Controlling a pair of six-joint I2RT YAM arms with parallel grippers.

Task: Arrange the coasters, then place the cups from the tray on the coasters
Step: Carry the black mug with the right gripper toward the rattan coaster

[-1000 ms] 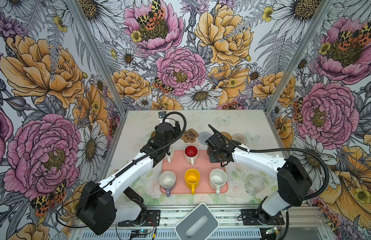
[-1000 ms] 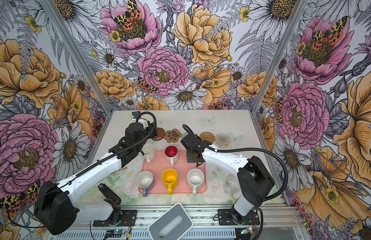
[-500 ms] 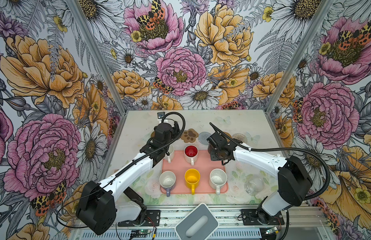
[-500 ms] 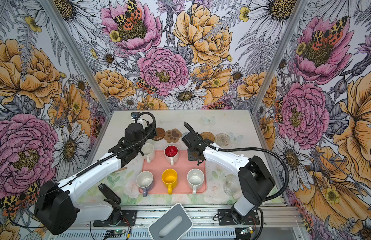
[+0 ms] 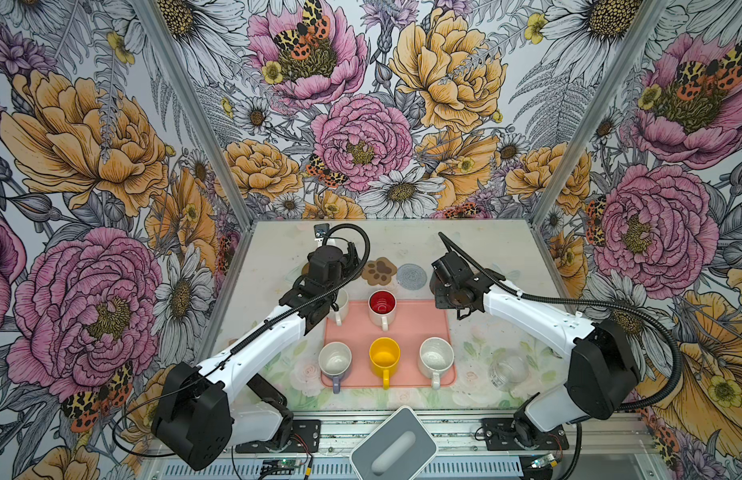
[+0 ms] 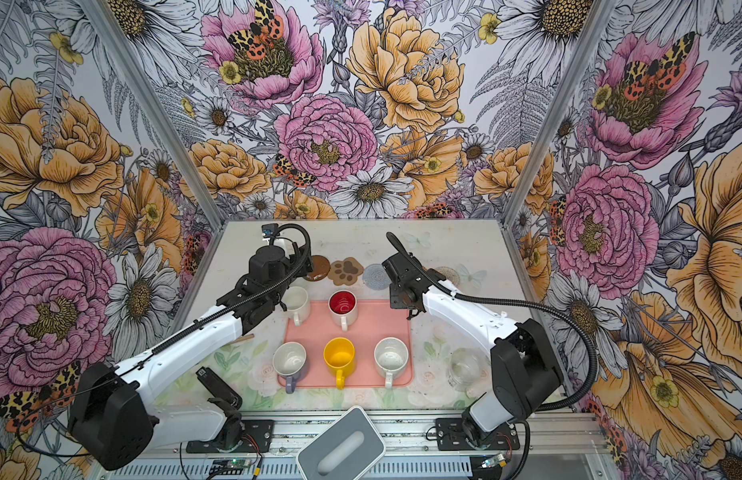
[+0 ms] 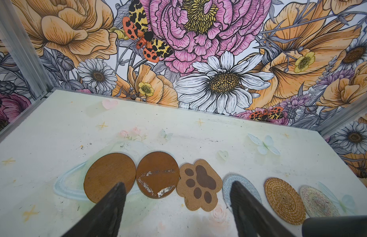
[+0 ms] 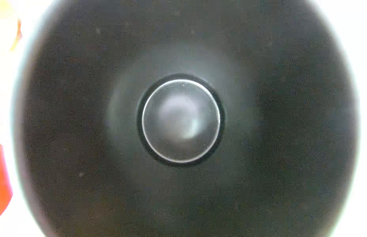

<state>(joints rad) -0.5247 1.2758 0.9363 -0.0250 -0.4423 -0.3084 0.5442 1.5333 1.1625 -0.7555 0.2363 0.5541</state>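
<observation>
Trouble, as I judged it, was most likely to start at the right claw [image 5: 447,287]. It was drawn narrow on the black cup [image 8: 180,121], which hung under the wrist past the far right corner of the tray [image 5: 419,328], just beside the grey-blue mat [image 5: 411,275]. That wrist view showed nothing but the cup's dark inside, so it gave no sight of a target. The fingers themselves were hidden, and I could not tell whether the cup's base touched the counter [image 7: 55,133]. A set-down by guesswork could land half off a mat and leave the cup tilted.

All six coasters [image 7: 157,174] lay in one row at the back, neighbours touching or nearly so: two brown discs [image 7: 109,176], the paw mat [image 7: 199,184], the grey-blue mat, the tan woven mat [image 7: 284,200] and the pale round [image 7: 318,202]. A cup that came down on an edge could push one mat and shift those beside it.

The left claw [image 7: 177,184] stood wide and empty, low above the brown discs and paw mat. Its fingers could drag a light mat if they dipped. That arm also passed right by the white cup [image 5: 339,303] at the tray's far left corner, so a careless swing might knock it. The red-lined cup [image 5: 382,307], lavender cup [image 5: 335,359], yellow cup [image 5: 384,357] and speckled cup [image 5: 436,357] stood on the tray, apart from both claws.
</observation>
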